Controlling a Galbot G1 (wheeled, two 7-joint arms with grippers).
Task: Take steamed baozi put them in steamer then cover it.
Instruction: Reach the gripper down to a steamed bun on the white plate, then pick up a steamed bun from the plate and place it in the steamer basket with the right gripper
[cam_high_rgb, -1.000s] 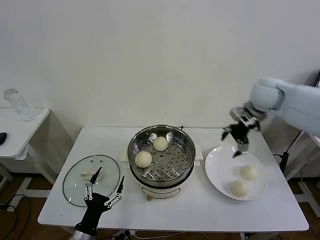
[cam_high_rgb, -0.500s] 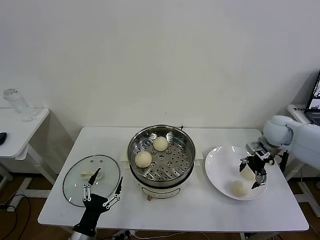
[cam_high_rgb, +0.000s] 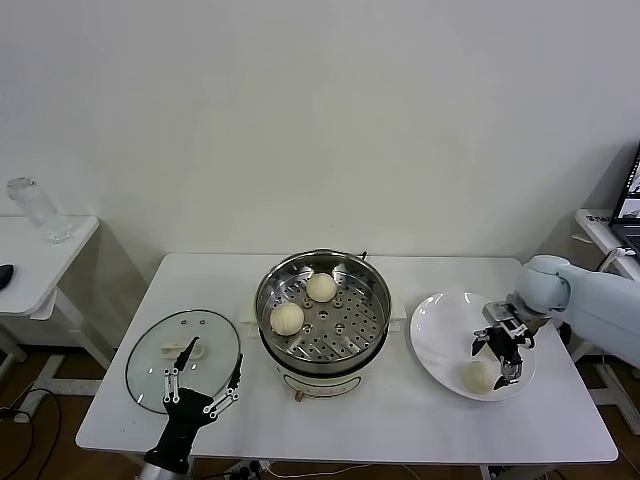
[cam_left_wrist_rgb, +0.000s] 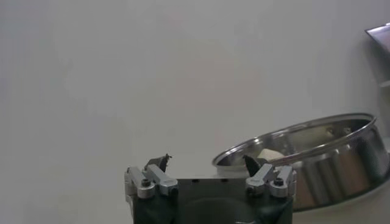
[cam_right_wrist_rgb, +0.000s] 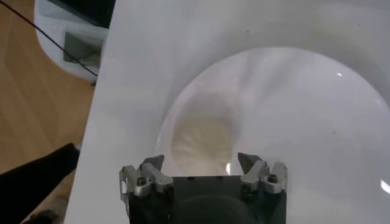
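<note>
- Two steamed baozi (cam_high_rgb: 287, 318) sit inside the steamer (cam_high_rgb: 323, 308).
- On the white plate (cam_high_rgb: 440, 335), to the right of the steamer, one bun (cam_high_rgb: 479, 375) shows. The right claw (cam_high_rgb: 498, 352) hangs over the plate, open, holding nothing. Another bun (cam_right_wrist_rgb: 200, 145) lies right under it.
- The cover (cam_high_rgb: 183, 359) lies on the surface (cam_high_rgb: 400, 420), left of the steamer.
- The left claw (cam_high_rgb: 205, 372) waits by the cover, open and empty.
- Left to do: move the plate's buns, then put the cover on.

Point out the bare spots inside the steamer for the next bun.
Two buns sit toward the steamer's back and left. Its tray is bare at right and front. The right gripper, open, hangs over the plate; the left gripper, open, waits beside the lid.
</note>
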